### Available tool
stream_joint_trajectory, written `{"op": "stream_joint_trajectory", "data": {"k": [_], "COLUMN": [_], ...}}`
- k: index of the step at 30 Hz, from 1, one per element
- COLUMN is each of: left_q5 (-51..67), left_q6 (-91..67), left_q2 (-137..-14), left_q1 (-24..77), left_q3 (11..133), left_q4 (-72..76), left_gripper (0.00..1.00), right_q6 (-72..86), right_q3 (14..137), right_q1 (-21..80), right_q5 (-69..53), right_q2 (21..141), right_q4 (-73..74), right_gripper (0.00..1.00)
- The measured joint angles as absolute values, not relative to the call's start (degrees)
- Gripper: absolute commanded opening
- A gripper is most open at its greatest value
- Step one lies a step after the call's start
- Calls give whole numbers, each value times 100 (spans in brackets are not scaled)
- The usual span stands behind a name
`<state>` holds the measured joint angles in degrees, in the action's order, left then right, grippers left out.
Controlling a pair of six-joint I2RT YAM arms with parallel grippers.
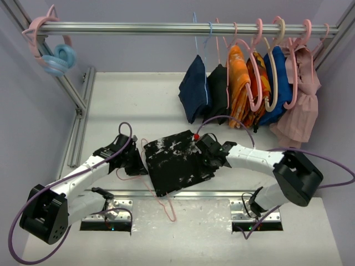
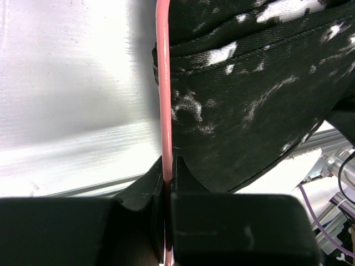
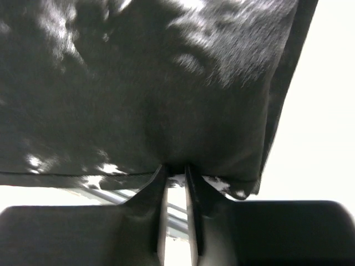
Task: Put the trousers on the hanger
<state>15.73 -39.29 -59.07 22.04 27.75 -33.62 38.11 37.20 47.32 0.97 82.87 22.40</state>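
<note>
The black trousers with white splatter marks [image 1: 176, 163] lie folded on the table between my two grippers. The thin pink hanger [image 1: 166, 205] lies on the table, its wire running under the trousers' left and front edges and its hook pointing to the left. My left gripper [image 1: 138, 162] is at the trousers' left edge, shut on the hanger wire [image 2: 164, 100], which runs up between its jaws [image 2: 168, 166] beside the trousers [image 2: 249, 83]. My right gripper [image 1: 207, 152] is at the trousers' right edge and pinches the fabric [image 3: 166, 83] at its fingertips [image 3: 176, 169].
A metal rail [image 1: 166, 26] crosses the back. On its right hang a navy garment [image 1: 194, 88], a plain black one [image 1: 217, 91], orange [image 1: 238, 83], blue [image 1: 277, 83] and pink [image 1: 302, 94] clothes on thick hangers. Pink and blue rings [image 1: 55, 55] hang at its left end.
</note>
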Motion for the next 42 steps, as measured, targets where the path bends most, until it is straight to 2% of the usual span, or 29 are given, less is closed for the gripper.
{"op": "stream_joint_trajectory", "data": {"k": [3,5,6,7,11,13,15,19,23,27,33,35,38,40,42], "left_q5": [1571,1570,1570,1570,1557,1511,1464,1392,1325,1284,1262,1263,1273,1284,1275], "left_q6": [-3934,-3935,-3936,-3938,-3942,-3943,-3944,-3942,-3945,-3951,-3968,-3977,-3994,-4009,-4015], "left_q2": [-5902,-5879,-5860,-5839,-5795,-5797,-5801,-5861,-5900,-5919,-5924,-5924,-5924,-5924,-5924], "left_q1": [2204,2204,2204,2204,2204,2204,2204,2204,2204,2204,2204,2204,2204,2204,2204], "left_q3": [2775,2775,2775,2775,2807,2887,2974,3092,3121,3198,3260,3260,3260,3260,3260], "left_q4": [-3362,-3364,-3365,-3366,-3417,-3482,-3509,-3554,-3579,-3625,-3626,-3626,-3620,-3616,-3616], "left_gripper": [0,0,0,0,0,0,0,0,0,0,0,0,0,0,0], "right_q6": [3792,3798,3805,3823,3866,3793,3716,3570,3557,3546,3494,3506,3549,3586,3604], "right_q3": [3845,3835,3793,3747,3683,3730,3834,3868,3502,3568,4281,4460,4703,4821,4853], "right_q1": [4490,4429,4434,4456,4796,5024,5217,5565,6065,6585,6876,6902,6914,6914,6914], "right_q5": [-314,-437,-433,-381,156,424,521,-258,-1161,-1677,-1988,-2050,-2052,-2035,-2028], "right_q2": [8613,8653,8603,8510,7849,7320,6804,6222,6666,7980,9369,9543,9820,10019,10142], "right_q4": [2228,2178,2135,2093,2202,2525,2756,2093,752,-106,-684,-856,-1114,-1228,-1286], "right_gripper": [10,17,23,34,57,63,74,81,79,73,57,46,33,27,16]}}
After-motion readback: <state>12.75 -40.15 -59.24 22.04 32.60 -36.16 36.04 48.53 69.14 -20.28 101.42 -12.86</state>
